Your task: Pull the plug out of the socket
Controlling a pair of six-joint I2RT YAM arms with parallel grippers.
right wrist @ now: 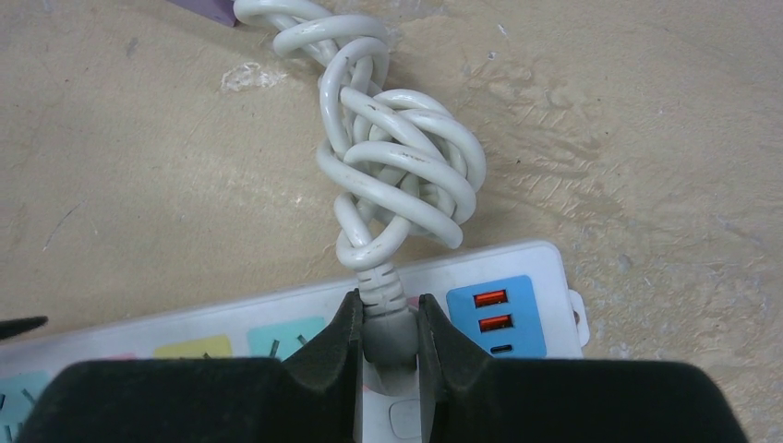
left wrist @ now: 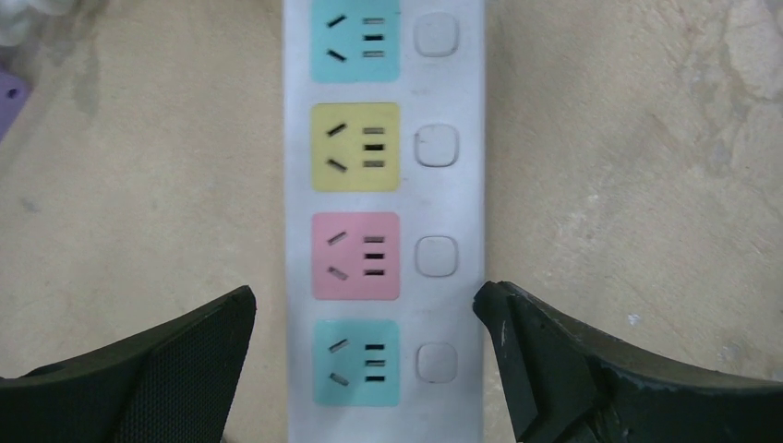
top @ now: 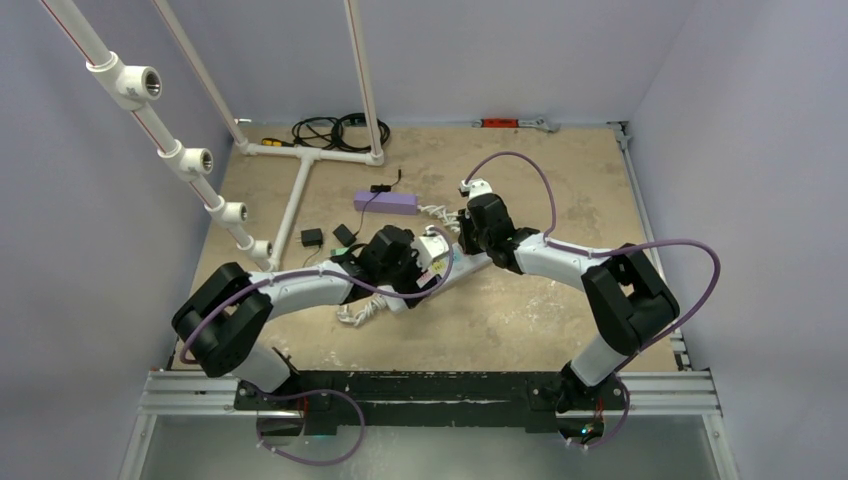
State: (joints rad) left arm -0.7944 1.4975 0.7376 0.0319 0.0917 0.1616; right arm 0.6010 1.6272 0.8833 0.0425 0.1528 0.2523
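Power strip (left wrist: 452, 198) lies slantwise in the middle of the table (top: 560, 310), between my two arms. One end is under the left claw (left wrist: 365, 295), the other under the right claw (right wrist: 390, 303).

Left claw: released, jaws wide, one finger (left wrist: 175, 369) on either side of the strip. The other finger's tip sits right at the strip's edge; I cannot tell whether it touches. Blue-green, pink and yellow outlet faces show between and beyond the fingers.

Right claw: clenched on the plug (right wrist: 386, 337), pinching its pale grey body from both sides. The plug stands against the strip's face, just beside the blue USB panel (right wrist: 503, 314). Its prongs are hidden, so I cannot say how deep it sits. A knotted white cord (right wrist: 397, 175) runs from the plug's top and lies on the table.

Overhead view: purple box (top: 387, 203) beyond the strip, near the cord bundle.
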